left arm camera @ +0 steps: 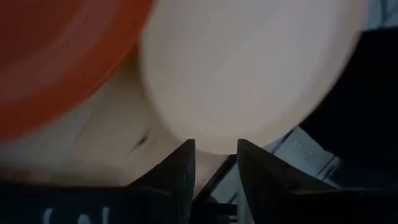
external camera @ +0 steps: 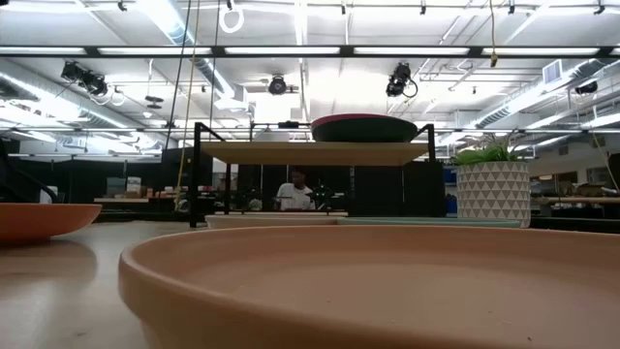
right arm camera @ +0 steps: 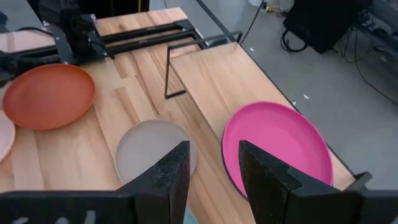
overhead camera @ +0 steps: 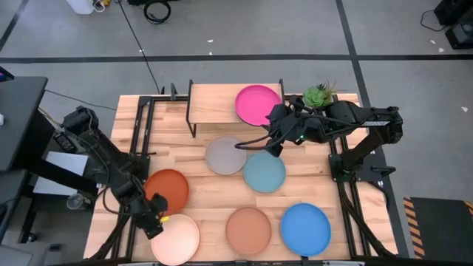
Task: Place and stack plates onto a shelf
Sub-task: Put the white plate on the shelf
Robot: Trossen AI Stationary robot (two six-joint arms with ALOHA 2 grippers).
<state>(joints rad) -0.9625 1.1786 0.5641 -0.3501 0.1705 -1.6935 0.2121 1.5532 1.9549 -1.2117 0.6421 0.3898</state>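
My left gripper (overhead camera: 153,219), fingers slightly apart, hovers at the round matte cream plate (overhead camera: 175,239)'s ten o'clock rim; my right gripper (overhead camera: 274,140), fingers apart, hangs beside the smooth pink plate (overhead camera: 258,104) on the light-wood shelf (overhead camera: 213,105).

A potted plant (external camera: 494,184) stands in a white patterned pot at the tabletop's (overhead camera: 214,199) corner.

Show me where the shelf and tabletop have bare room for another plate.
The shelf is bare left of the pink plate. The tabletop is also free left of the grey plate, above the orange plate. It is crowded where the right gripper hovers by the grey and teal plate, and along the front row.
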